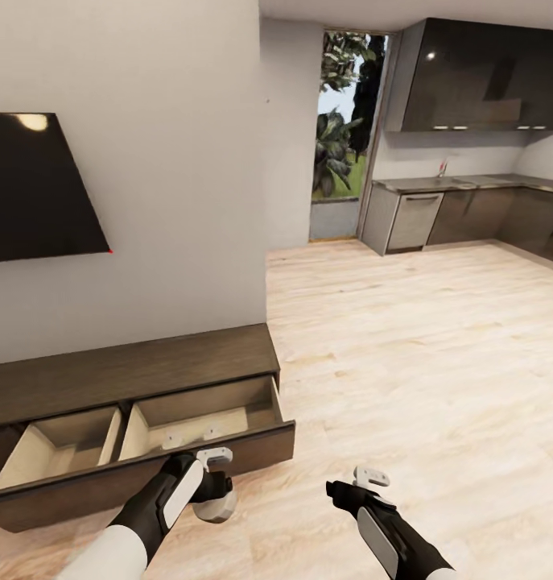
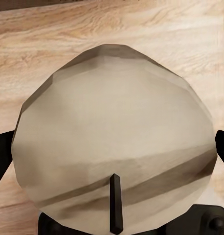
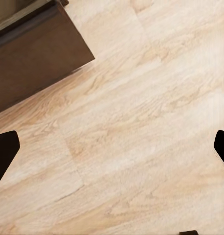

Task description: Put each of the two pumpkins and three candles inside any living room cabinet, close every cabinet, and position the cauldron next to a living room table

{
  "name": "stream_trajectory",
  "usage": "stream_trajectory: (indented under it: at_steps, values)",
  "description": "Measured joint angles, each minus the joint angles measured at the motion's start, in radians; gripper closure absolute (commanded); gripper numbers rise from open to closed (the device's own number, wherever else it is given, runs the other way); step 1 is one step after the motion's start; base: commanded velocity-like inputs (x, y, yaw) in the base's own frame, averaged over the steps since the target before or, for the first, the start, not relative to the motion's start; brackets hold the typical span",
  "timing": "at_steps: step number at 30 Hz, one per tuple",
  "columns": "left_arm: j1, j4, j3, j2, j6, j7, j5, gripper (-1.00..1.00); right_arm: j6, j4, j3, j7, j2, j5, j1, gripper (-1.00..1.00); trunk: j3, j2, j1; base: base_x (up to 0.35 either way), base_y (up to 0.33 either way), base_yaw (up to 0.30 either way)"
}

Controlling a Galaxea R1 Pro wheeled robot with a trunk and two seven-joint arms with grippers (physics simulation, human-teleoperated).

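The long, low dark-brown cabinet (image 1: 131, 370) stands against the wall at lower left, its wide drawer (image 1: 147, 475) pulled out to show two beige compartments. Two small pale shapes (image 1: 173, 441) sit in the drawer's right compartment by its front wall; they look like candles. My left gripper (image 1: 212, 487) hangs just in front of the drawer, shut on a pale grey-white candle (image 1: 214, 507). In the left wrist view that candle's round top (image 2: 112, 137) spans the gap between the fingers. My right gripper (image 1: 365, 483) hovers over the floor to the right, open and empty, with the cabinet corner (image 3: 33, 54) close by.
A dark TV panel (image 1: 35, 185) hangs on the wall above the cabinet. Light wood floor (image 1: 405, 346) stretches right and back to dark grey kitchen cabinets (image 1: 469, 209) and a glass door (image 1: 344, 137).
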Motion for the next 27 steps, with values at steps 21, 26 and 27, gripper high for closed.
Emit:
stream_trajectory:
  at_steps: [21, 26, 27]
  values:
    - [0.000, 0.000, 0.001, 0.000, 0.000, 0.000, -0.003, 1.00, 0.000, 0.000, 0.001, 0.000, 0.000, 0.001, 0.000, -1.00, -0.035, 0.000, 0.000, 0.199, -0.183, 0.000]
    - [0.000, 0.000, 0.000, 0.001, 0.000, 0.000, -0.005, 1.00, 0.000, 0.000, 0.001, 0.001, 0.000, 0.001, 0.000, -1.00, -0.043, 0.000, 0.000, 0.199, -0.177, 0.000]
    - [0.000, 0.000, 0.000, 0.001, 0.000, 0.000, -0.005, 1.00, 0.000, 0.000, 0.001, 0.001, 0.000, 0.001, 0.000, -1.00, -0.045, 0.000, 0.000, 0.197, -0.183, 0.000]
